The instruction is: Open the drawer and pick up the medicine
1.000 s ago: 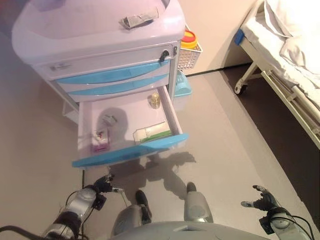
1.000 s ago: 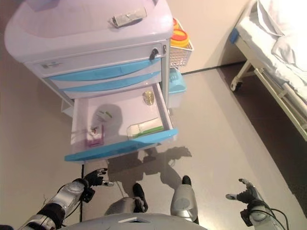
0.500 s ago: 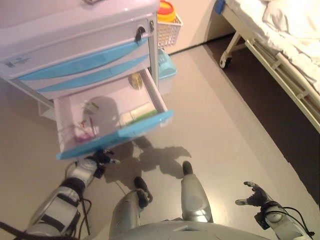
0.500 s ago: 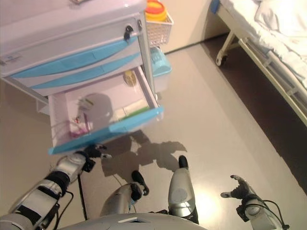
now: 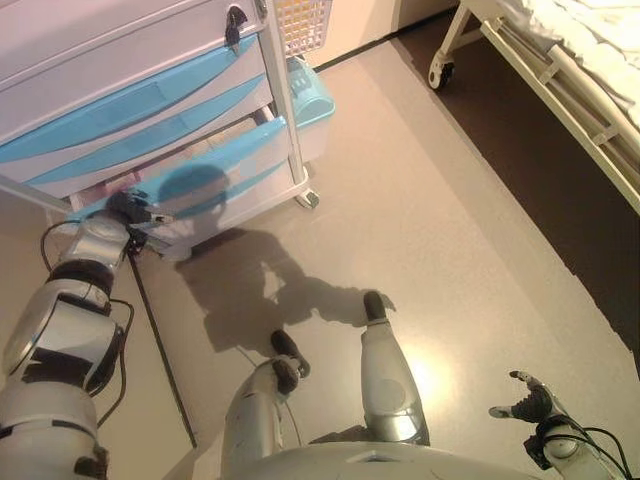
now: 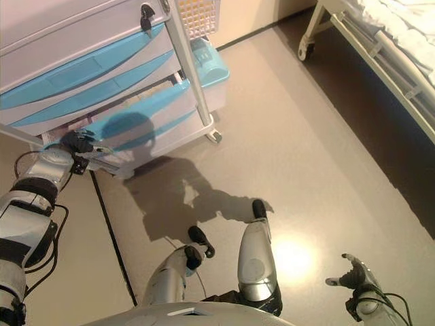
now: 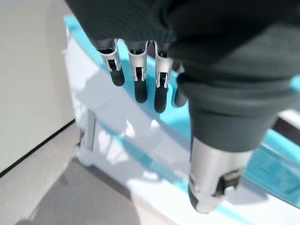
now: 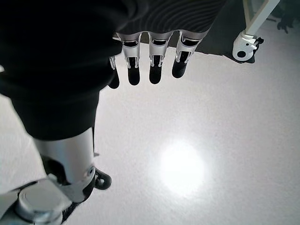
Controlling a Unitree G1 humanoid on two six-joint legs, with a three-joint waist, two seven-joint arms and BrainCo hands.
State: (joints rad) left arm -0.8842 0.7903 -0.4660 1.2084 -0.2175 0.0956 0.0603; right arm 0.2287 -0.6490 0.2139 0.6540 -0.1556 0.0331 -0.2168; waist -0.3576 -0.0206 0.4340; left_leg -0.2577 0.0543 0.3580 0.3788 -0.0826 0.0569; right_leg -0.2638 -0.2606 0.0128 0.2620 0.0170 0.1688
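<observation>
At the lowest drawer (image 5: 215, 165) of the cart (image 5: 150, 90), the left hand (image 5: 128, 208) rests straight-fingered against its blue front, positioned to move it, medicine unseen, while the right hand (image 5: 527, 400) hangs relaxed, fingers apart.

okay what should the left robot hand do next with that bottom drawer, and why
Probably push the bottom drawer shut. It looks nearly closed, no medicine shows, and the left robot hand sits at its blue front's corner with straight fingers. The right robot hand hangs idle over the floor.
</observation>
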